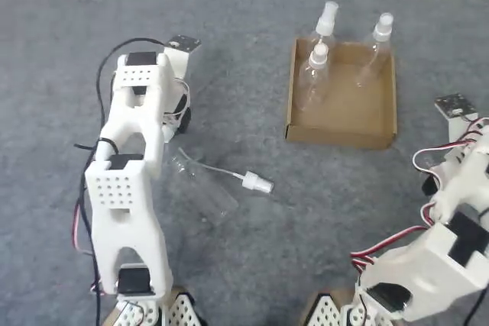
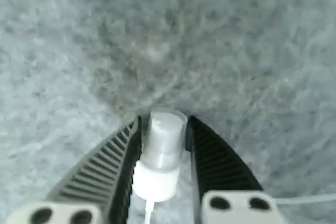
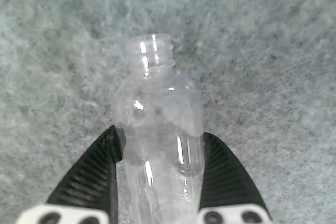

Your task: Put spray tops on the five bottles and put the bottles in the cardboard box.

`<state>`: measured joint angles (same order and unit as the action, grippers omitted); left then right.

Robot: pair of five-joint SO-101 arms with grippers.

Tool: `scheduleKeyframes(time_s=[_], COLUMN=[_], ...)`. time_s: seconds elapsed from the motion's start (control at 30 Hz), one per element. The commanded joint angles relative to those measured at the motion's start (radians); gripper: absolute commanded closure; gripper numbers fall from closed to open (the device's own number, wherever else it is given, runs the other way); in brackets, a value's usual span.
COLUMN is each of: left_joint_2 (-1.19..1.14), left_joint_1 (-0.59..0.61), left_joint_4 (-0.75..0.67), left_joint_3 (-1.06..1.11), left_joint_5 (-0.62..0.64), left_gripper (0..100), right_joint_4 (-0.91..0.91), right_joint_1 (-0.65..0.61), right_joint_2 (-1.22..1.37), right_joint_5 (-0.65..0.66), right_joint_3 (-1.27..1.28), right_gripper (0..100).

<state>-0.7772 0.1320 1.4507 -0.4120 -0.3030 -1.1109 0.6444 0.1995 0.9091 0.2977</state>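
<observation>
My left gripper is part open around a white spray top, just above the grey carpet. My right gripper is shut on a clear uncapped bottle whose open neck points away from the wrist. In the high view another clear bottle lies on its side beside the left arm. A second spray top with a thin tube lies next to it. The cardboard box at the back holds three bottles with spray tops.
Grey carpet covers the whole table. The right arm stands at the right edge, in front of the box's near right corner. Open carpet lies between the two arms and in front of the box.
</observation>
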Motion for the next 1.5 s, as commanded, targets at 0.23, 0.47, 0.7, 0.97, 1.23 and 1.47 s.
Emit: scheduleKeyframes(time_s=[0.23, 0.47, 0.7, 0.97, 1.23, 1.47], left_joint_2=[0.212, 0.473, 0.844, 1.211, 1.430, 1.467], left_joint_1=[-0.011, -0.077, -0.184, -0.290, -0.288, -0.290], left_joint_4=[0.040, 0.114, -0.015, -0.184, -0.224, -0.311], left_joint_3=[-0.031, 0.022, 0.390, 0.852, 1.072, 1.187], left_joint_5=[0.044, 0.138, 0.218, 0.258, 0.255, 0.256], left_gripper=[99, 99, 99, 99, 99, 99], right_joint_4=[-0.004, -0.008, -0.071, -0.097, -0.154, -0.171], right_joint_1=[-0.008, -0.045, -0.045, -0.084, -0.180, -0.107], right_joint_2=[-0.005, -0.024, -0.105, -0.130, -0.133, -0.131], right_joint_5=[0.014, 0.008, 0.014, 0.041, 0.063, 0.057], right_joint_3=[-0.018, -0.015, -0.017, -0.014, -0.020, -0.018], right_gripper=[99.2, 99.2, 97.3, 82.5, 75.4, 77.8])
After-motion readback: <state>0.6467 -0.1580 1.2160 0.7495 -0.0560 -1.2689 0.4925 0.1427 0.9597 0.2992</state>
